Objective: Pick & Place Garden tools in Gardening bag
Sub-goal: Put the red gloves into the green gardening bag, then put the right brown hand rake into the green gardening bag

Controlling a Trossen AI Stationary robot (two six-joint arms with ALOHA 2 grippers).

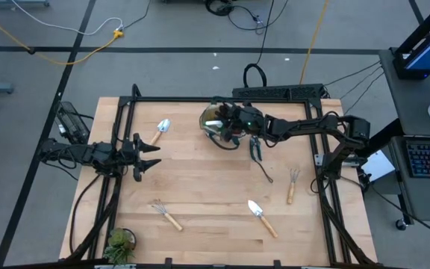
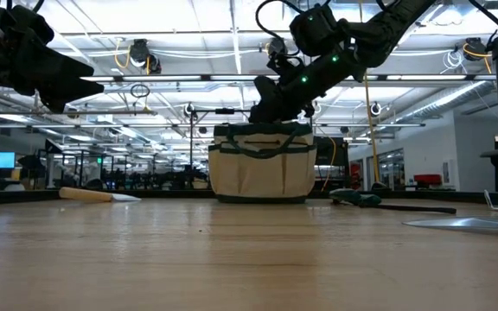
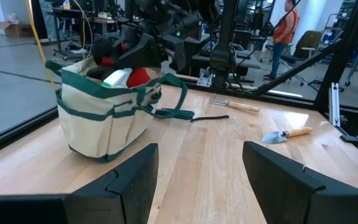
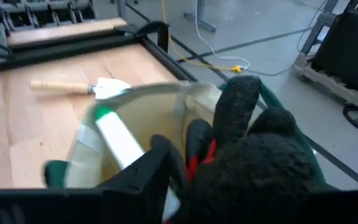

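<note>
Now right gripper (image 1: 226, 119) directly over Gardening bag (image 1: 219, 123), at its mouth — fingers buried among contents, so open or clamped on something: cannot tell. Red-and-black item (image 3: 135, 74) and green-white bottle (image 4: 120, 143) inside bag — visible from wrist cameras. Pruning shears (image 1: 256, 149) just beside bag, nearest right arm. Left gripper (image 1: 142, 155) wide, waiting well apart from bag.

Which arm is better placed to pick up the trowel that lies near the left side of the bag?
Left, probably. The left gripper hangs open and empty near that trowel. The right gripper is over the bag.
</note>
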